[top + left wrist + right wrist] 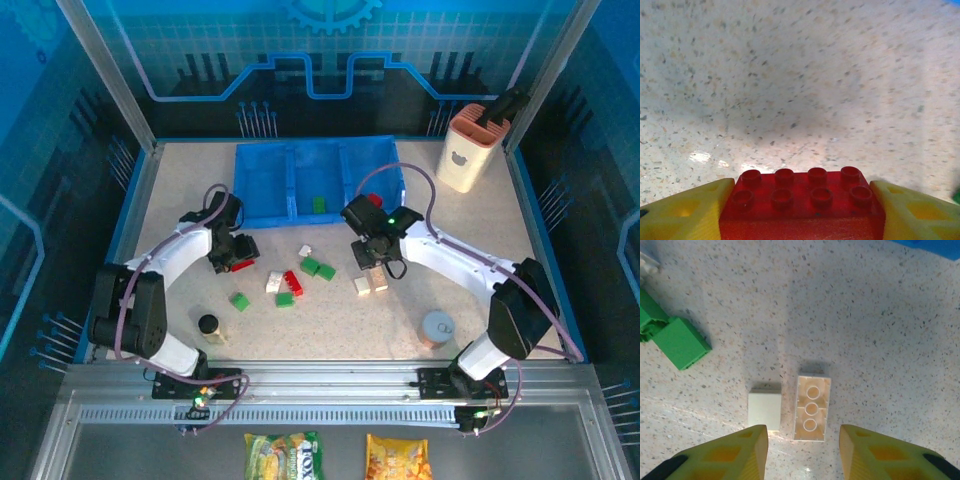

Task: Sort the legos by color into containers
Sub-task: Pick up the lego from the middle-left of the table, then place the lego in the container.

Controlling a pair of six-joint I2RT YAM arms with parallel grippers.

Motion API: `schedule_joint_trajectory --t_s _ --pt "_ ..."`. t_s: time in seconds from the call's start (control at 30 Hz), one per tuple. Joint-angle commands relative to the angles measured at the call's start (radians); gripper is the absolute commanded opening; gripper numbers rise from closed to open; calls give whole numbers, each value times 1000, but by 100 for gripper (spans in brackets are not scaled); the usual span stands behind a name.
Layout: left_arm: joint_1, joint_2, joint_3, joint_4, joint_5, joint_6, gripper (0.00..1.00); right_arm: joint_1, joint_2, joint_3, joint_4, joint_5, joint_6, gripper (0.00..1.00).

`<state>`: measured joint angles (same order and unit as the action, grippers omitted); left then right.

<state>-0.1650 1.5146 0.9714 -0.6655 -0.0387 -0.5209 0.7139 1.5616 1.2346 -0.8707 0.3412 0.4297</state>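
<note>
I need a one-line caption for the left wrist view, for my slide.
Left pincer grips a red brick between its yellow fingers, speckled table beyond.

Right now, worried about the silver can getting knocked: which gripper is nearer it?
Right. The right gripper hovers over two white bricks, just beyond and left of the can; the left gripper, holding a red brick, sits far to the can's left.

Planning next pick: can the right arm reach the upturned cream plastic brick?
Likely yes: the right gripper hovers open over the upturned cream plastic brick; the small white brick beside it may crowd one finger.
</note>
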Motion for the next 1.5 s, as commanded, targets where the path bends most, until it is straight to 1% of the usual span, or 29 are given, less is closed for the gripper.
schedule_joint_trajectory --t_s 0.0,0.17,0.3,0.53,0.7,0.93,1.1,1.33,1.47 --pt "-28 -39 67 -53 40 25 61 -24 -53 -44 8 11 24 43" --pt "-102 -21 168 -89 26 26 61 -82 -103 -133 59 -37 46 43" --pt "-168 20 266 -105 14 21 61 -152 -149 -207 99 -98 64 43" --pt "-279 137 445 -84 15 25 61 -284 -226 -301 130 -178 75 41" --pt "-352 236 579 -72 20 31 61 -337 -272 -325 121 -195 68 41" --pt "-444 393 763 -44 11 50 60 -360 -301 -333 110 -199 60 41" --pt "-483 498 868 10 -1 51 58 -363 -311 -337 108 -206 57 41" --pt "-544 604 1006 102 -75 54 56 -364 -329 -350 117 -212 63 41" --pt "-554 672 1075 176 -146 77 56 -364 -333 -350 116 -214 60 41"
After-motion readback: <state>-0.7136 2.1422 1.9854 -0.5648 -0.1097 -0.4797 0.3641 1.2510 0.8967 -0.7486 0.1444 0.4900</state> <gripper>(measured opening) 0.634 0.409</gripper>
